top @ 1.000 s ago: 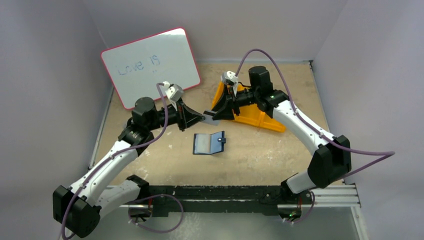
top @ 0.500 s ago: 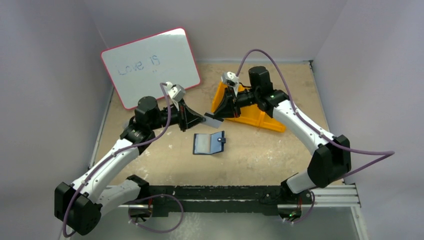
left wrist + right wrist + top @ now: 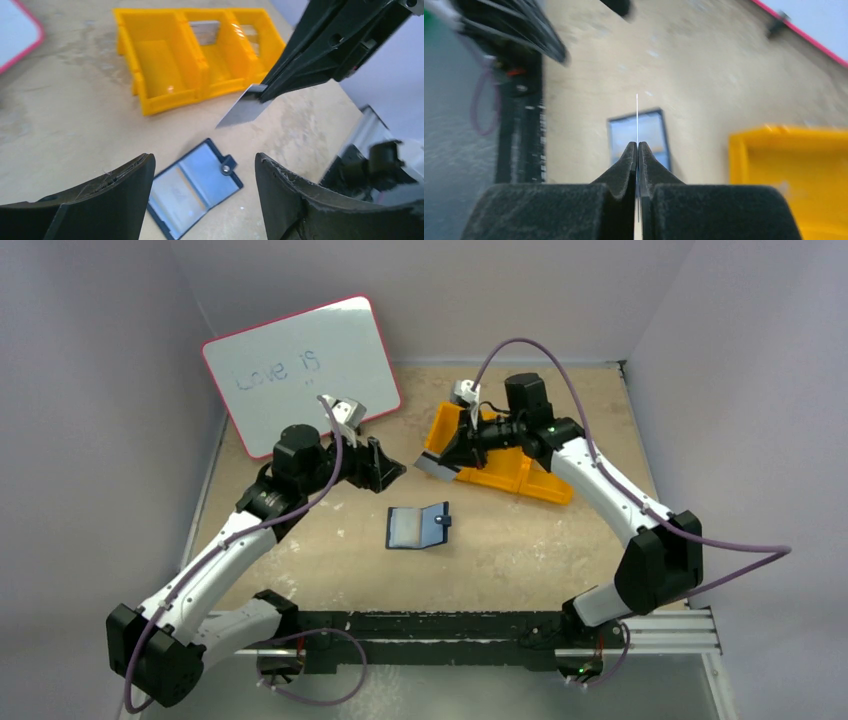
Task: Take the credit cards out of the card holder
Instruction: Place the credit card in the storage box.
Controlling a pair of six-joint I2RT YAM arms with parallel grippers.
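Now your right gripper (image 3: 637, 146) clamps a credit card (image 3: 242, 106), your left gripper (image 3: 204, 160) gapes near the open card holder (image 3: 418, 527); another card (image 3: 204, 32) apparently lies in the orange tray (image 3: 165, 102)

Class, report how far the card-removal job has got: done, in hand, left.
Done: the card holder lies open; a grey card lies in the middle compartment of the orange tray. In hand: the right gripper is shut on a card, in the air near the tray; the left gripper is open, empty. Left: setting that card down; whether the holder's pockets hold more, I cannot tell.
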